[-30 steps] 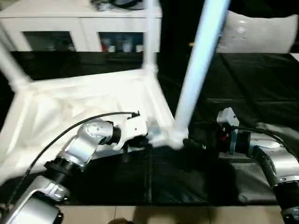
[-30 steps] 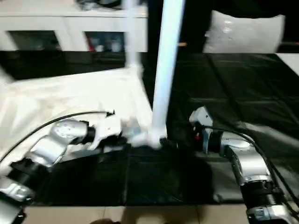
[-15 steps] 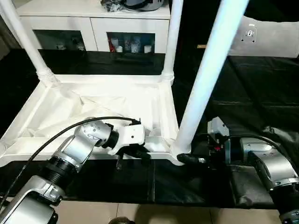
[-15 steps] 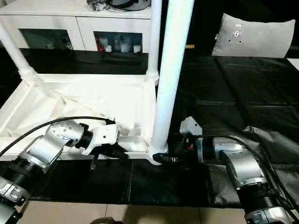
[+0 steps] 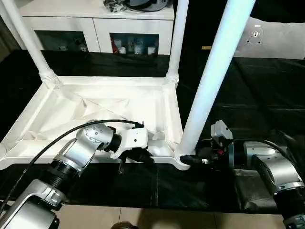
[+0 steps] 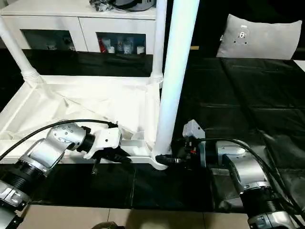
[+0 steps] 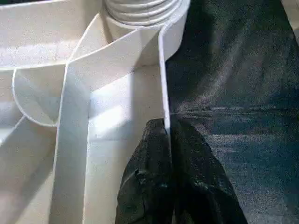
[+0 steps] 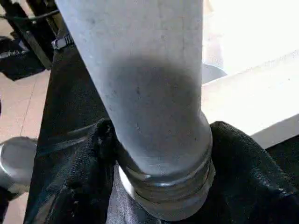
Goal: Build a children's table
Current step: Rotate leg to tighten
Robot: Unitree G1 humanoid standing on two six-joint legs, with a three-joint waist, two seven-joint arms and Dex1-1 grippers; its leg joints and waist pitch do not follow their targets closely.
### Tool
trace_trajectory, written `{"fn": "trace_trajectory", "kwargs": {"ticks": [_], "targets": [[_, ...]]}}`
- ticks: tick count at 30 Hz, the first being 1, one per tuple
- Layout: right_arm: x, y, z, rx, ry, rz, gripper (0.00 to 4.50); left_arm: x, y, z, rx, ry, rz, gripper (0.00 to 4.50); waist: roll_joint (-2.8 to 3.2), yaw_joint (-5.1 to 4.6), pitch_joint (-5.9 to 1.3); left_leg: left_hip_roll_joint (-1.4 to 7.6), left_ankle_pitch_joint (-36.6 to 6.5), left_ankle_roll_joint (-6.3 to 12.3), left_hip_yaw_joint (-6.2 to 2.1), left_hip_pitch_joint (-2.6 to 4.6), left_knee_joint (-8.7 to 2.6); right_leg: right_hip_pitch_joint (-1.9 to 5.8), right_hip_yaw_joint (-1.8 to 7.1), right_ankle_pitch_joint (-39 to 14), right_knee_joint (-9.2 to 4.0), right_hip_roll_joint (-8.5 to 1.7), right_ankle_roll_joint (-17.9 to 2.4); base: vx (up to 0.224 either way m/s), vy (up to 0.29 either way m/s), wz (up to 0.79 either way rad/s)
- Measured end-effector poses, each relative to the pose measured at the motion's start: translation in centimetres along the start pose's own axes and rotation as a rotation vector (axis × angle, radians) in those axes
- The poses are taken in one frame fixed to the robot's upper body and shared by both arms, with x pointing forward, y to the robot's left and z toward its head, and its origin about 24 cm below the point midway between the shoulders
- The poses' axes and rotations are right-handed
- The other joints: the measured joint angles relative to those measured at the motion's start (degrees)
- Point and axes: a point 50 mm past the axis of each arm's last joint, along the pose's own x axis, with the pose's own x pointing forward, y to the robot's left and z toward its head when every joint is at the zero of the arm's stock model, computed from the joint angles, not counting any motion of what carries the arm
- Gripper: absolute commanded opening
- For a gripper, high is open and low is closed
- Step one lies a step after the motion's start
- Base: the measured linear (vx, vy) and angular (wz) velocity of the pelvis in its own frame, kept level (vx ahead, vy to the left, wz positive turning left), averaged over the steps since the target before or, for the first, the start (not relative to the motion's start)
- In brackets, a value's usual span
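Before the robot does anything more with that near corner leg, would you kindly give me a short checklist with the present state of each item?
1. Left gripper pinching the rim of the white plastic ribbed tabletop: ok.
2. Right gripper fingers on both sides of the long white tapered tube leg, near its threaded end: ok.
3. Right fingers fully closed on that leg: cannot tell.
4. Leg fully seated in the near corner socket: cannot tell.
5. Two far legs standing in their sockets: ok.
6. Leg upright: ok.

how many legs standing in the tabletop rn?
3: far-left leg, far-right leg, near-right leg with the right gripper at its base. Near-left corner is cropped, can't tell.
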Motion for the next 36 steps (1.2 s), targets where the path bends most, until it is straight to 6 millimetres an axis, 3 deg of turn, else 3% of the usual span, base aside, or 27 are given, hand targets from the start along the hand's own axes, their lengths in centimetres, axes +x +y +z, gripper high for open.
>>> {"fn": "trace_trajectory", "kwargs": {"ticks": [5, 10, 13, 14, 15, 16, 19, 20, 24, 26, 33, 36], "targets": [[2.1, -1.0, 0.1, 0.092, -0.090, -0.265, 2.69, 0.5, 1.1, -0.1, -0.183, -0.015, 0.177, 0.00, 0.00, -1.58, 0.02, 0.01, 0.14, -0.23, 0.00, 0.31, 0.21, 0.07, 0.19, -0.06, 0.37, 0.00, 0.10, 0.000, 0.000, 0.00], [3.5, -3.1, 0.6, 0.160, -0.131, -0.544, 2.69, 3.2, 2.0, 1.3, -0.333, -0.072, 0.343, 0.00, -0.08, -4.10, 0.09, 0.00, 0.15, -0.24, 0.00, 0.50, 0.25, 0.25, 0.19, -0.25, 0.12, 0.00, 0.41, 0.000, 0.000, 0.00], [3.7, -3.9, 0.8, 0.190, -0.154, -0.676, 2.69, 4.4, 2.3, 2.2, -0.380, -0.098, 0.420, 0.00, -0.10, -4.65, 0.10, 0.00, 0.15, -0.23, 0.01, 0.46, 0.22, 0.25, 0.19, -0.22, 0.07, 0.00, 0.38, 0.000, 0.000, 0.00], [3.7, -4.0, 0.9, 0.198, -0.167, -0.704, 2.69, 4.8, 2.5, 2.6, -0.389, -0.101, 0.438, 0.00, -0.11, -4.54, 0.11, 0.00, 0.14, -0.23, 0.00, 0.43, 0.19, 0.25, 0.18, -0.20, 0.08, 0.01, 0.35, 0.000, 0.000, 0.00], [3.7, -4.0, 0.9, 0.199, -0.175, -0.714, 3.24, 5.0, 2.5, 2.8, -0.389, -0.102, 0.445, 0.00, -0.11, -4.40, 0.11, 0.00, 0.15, -0.23, 0.00, 0.40, 0.17, 0.23, 0.17, -0.17, 0.08, 0.01, 0.29, 0.000, 0.000, 0.00], [3.7, -4.0, 0.9, 0.198, -0.179, -0.717, 3.38, 5.0, 2.5, 2.8, -0.387, -0.102, 0.449, 0.00, -0.11, -4.28, 0.11, 0.00, 0.14, -0.22, 0.00, 0.38, 0.13, 0.21, 0.16, -0.01, 0.08, 0.01, 0.03, 0.000, 0.000, 0.00], [3.6, -4.0, 0.9, 0.195, -0.187, -0.723, 3.41, 5.0, 2.6, 2.9, -0.375, -0.098, 0.454, 0.00, -0.11, -4.01, 0.10, 0.01, 0.12, -0.20, 0.00, 0.36, -0.02, 0.16, 0.10, 0.02, 0.08, 0.01, -0.02, 0.000, 0.000, 0.00], [3.5, -4.0, 0.9, 0.190, -0.188, -0.723, 3.75, 4.8, 2.6, 2.8, -0.366, -0.090, 0.457, 0.00, -0.10, -3.86, 0.10, 0.01, 0.12, -0.20, 0.00, 0.34, -0.08, 0.14, 0.08, 0.02, 0.08, 0.02, -0.02, 0.000, 0.000, 0.00], [3.1, -3.7, 0.7, 0.181, -0.201, -0.687, 3.84, 4.5, 2.6, 2.7, -0.308, -0.083, 0.446, 0.00, -0.10, -3.76, 0.10, 0.04, 0.14, -0.22, -0.01, 0.04, -0.10, -0.14, 0.02, 0.02, 0.13, 0.02, -0.02, 0.000, 0.000, 0.00], [2.2, -3.5, 0.6, 0.155, -0.197, -0.640, 4.27, 3.8, 2.6, 2.3, -0.254, -0.070, 0.426, 0.00, -0.10, -3.68, 0.10, 0.04, 0.15, -0.22, -0.01, -0.17, -0.01, -0.41, 0.03, 0.03, 0.34, 0.02, -0.03, 0.000, 0.000, 0.00], [-0.1, -2.9, 1.0, 0.046, -0.141, -0.464, 4.39, 1.5, 2.3, 0.7, -0.163, -0.023, 0.323, 0.00, -0.02, -3.32, 0.15, 0.10, 0.15, -0.23, -0.01, -0.19, 0.06, -0.41, 0.01, 0.02, 0.37, 0.02, -0.02, 0.000, 0.000, 0.00], [-1.0, -2.4, 1.5, -0.001, -0.114, -0.365, 4.39, 0.8, 1.8, 0.3, -0.116, -0.019, 0.243, 0.00, -0.02, -2.68, 0.15, 0.09, 0.14, -0.22, -0.01, -0.21, 0.05, -0.43, 0.00, 0.02, 0.37, 0.02, -0.03, 0.000, 0.000, 0.00]]}}
